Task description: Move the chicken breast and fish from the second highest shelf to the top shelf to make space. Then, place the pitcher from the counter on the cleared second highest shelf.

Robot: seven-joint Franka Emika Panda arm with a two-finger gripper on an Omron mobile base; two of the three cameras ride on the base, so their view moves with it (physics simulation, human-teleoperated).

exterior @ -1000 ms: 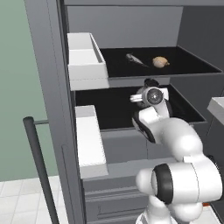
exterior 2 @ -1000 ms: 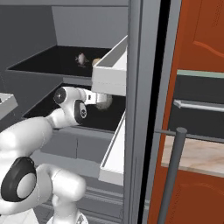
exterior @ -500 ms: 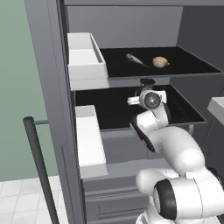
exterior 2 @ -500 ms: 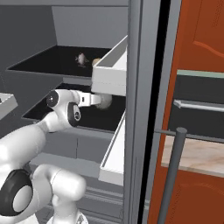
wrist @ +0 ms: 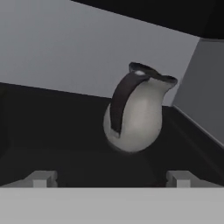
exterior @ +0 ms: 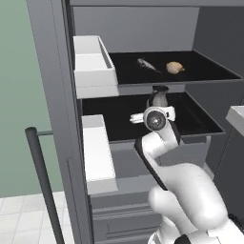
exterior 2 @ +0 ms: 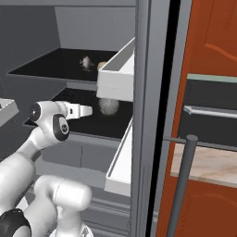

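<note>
Hand view: pitcher stands upright on the second highest shelf, hand spread apart, gripping nothing | fish and chicken breast lie on the top shelf | step: release looks done | next: back the arm out without nudging the pitcher.

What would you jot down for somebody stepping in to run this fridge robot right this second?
Gripper: open, holding nothing, a little way in front of the pitcher.
Pitcher: upright on the second highest shelf, handle toward the hand.
Fish and chicken breast: side by side on the top shelf.
Done: both foods sit up top and the pitcher is placed.
Left: likely just drawing the arm out of the fridge.
</note>
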